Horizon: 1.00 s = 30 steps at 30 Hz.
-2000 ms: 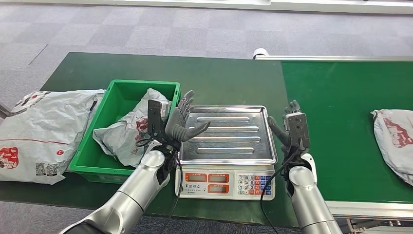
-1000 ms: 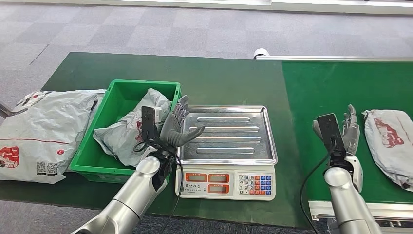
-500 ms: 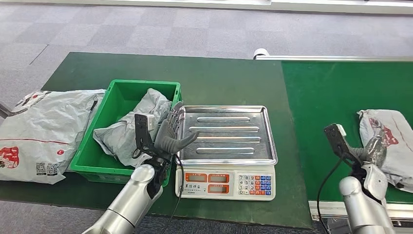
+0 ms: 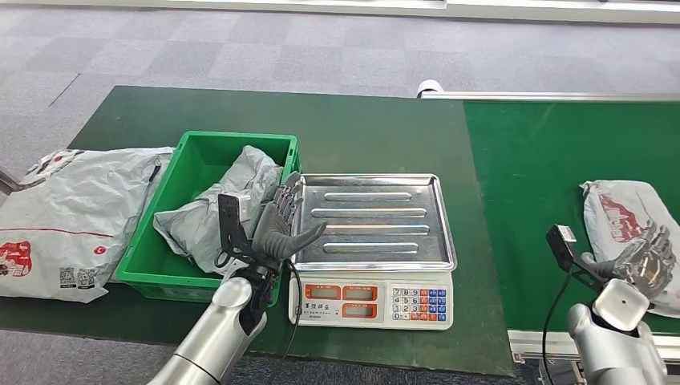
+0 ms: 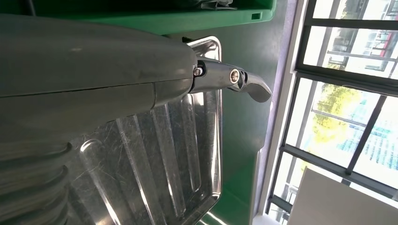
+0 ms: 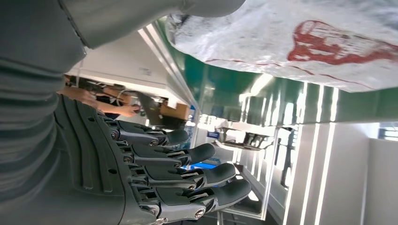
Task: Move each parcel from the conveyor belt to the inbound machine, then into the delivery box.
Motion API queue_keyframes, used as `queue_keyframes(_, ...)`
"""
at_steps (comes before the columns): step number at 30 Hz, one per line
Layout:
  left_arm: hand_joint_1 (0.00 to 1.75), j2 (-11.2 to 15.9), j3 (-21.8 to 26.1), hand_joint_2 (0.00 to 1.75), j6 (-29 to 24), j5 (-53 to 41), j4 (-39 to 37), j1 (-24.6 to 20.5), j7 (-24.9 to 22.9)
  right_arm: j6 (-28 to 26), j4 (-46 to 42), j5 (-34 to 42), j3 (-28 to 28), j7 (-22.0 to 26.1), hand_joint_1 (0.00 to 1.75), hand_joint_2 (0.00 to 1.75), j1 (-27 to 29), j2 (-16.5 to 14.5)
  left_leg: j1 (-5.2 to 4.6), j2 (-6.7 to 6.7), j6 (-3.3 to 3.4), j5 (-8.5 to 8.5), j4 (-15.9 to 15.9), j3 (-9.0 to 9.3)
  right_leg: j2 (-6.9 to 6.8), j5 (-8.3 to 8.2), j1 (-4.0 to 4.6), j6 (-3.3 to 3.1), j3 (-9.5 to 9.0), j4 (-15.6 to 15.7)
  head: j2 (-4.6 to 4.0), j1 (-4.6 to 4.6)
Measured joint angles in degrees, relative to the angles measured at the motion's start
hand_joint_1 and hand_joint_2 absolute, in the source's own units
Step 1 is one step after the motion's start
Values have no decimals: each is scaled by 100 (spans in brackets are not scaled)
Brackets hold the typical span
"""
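Right now the parcel [image 4: 629, 220] to be fetched lies on the conveyor belt [image 4: 545, 160], just beyond the right hand [image 4: 645, 261], whose spread fingers [image 6: 206, 176] reach toward its near edge with nothing between them; whether they touch the bag cannot be told. By my reading this is the pick-up step, not yet a grasp. Next the hand would need to close on the soft plastic, lift it, and carry it across to the scale [image 4: 373, 220]. Over there the left hand [image 4: 281, 220] hovers open at the tray's near corner, holding nothing. Past it, the green box [image 4: 160, 241] has a parcel inside, and another bag [image 4: 64, 208] lies beside it.
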<state>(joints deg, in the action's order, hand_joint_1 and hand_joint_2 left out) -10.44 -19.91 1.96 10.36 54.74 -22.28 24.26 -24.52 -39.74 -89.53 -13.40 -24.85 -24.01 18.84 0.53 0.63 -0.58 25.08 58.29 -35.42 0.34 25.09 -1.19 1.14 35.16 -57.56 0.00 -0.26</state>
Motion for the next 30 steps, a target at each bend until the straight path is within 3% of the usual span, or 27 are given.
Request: queue_keyframes(30, 0, 3, 142, 175, -25, -206, 443, 320, -186, 17, 561, -51, -10, -732, 0, 175, 93, -42, 0, -2, 2, 3, -1, 6, 2, 3, 0, 0, -1, 0, 0, 0)
